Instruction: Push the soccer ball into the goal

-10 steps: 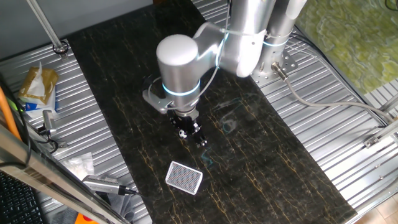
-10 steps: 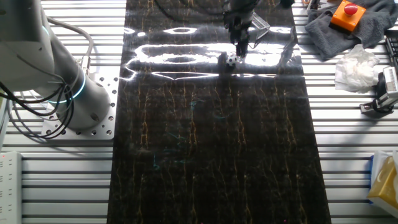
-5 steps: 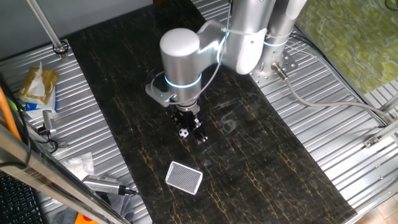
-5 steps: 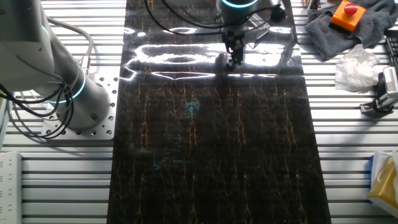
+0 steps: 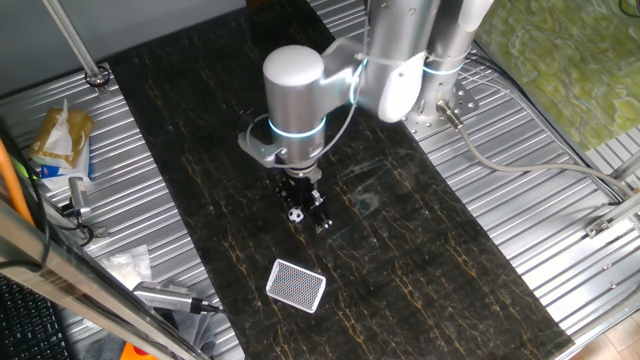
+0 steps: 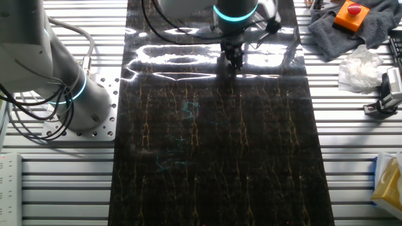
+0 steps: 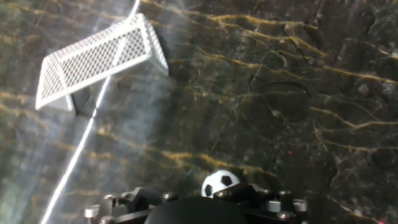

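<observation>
The small black-and-white soccer ball lies on the dark marble mat, touching the left side of my gripper. The black fingers look shut with nothing between them. The goal, a white-rimmed frame with dark mesh, lies nearer the front edge, a short gap below the ball. In the hand view the ball sits just ahead of the gripper body at the bottom, and the goal stands at the upper left. In the other fixed view the gripper hides the ball, and the goal is partly in sight.
Ribbed metal table surrounds the dark mat. A yellow packet and tools lie at the left. In the other fixed view an orange box with a red button sits on a grey cloth, and a second arm's base stands at the left.
The arm's wrist has swung slightly. In the other fixed view the gripper slid left and now covers the ball. The ball has hardly moved relative to the goal.
</observation>
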Robot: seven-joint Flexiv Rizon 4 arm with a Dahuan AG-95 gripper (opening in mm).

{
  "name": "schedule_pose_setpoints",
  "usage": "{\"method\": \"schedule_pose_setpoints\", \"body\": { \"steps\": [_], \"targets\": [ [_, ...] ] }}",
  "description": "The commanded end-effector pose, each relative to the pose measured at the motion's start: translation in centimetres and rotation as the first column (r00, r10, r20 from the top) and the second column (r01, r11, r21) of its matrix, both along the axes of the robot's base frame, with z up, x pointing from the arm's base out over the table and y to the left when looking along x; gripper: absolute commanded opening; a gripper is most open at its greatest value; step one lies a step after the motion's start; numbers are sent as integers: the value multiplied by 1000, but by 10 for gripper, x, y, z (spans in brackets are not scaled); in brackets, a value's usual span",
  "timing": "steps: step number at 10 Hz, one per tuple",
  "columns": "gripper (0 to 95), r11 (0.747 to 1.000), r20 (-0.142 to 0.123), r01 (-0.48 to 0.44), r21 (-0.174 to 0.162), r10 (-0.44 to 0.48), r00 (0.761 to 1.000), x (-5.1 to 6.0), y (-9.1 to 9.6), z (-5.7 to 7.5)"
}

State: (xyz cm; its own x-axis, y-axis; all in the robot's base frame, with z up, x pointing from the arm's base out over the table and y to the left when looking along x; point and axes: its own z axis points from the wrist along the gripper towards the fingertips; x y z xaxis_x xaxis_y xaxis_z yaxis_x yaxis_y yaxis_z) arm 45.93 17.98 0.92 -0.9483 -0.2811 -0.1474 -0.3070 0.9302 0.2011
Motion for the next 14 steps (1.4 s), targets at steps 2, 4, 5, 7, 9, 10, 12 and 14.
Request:
{"method": "schedule_pose_setpoints", "body": {
  "steps": [2,4,5,7,9,10,12,14],
  "targets": [
    [950,996,-60,79,44,-76,995,14,18,11],
    [950,995,-63,87,43,-85,994,22,30,22],
    [950,995,-62,87,43,-85,994,23,32,22],
    [950,996,-63,76,37,-73,995,27,38,23],
    [950,997,-78,74,33,-72,994,24,37,28],
    [950,996,-89,83,34,-80,993,22,37,33],
    [950,994,-96,106,38,-102,990,16,39,36],
    [950,992,-99,123,39,-119,988,8,43,36]
  ]
}}
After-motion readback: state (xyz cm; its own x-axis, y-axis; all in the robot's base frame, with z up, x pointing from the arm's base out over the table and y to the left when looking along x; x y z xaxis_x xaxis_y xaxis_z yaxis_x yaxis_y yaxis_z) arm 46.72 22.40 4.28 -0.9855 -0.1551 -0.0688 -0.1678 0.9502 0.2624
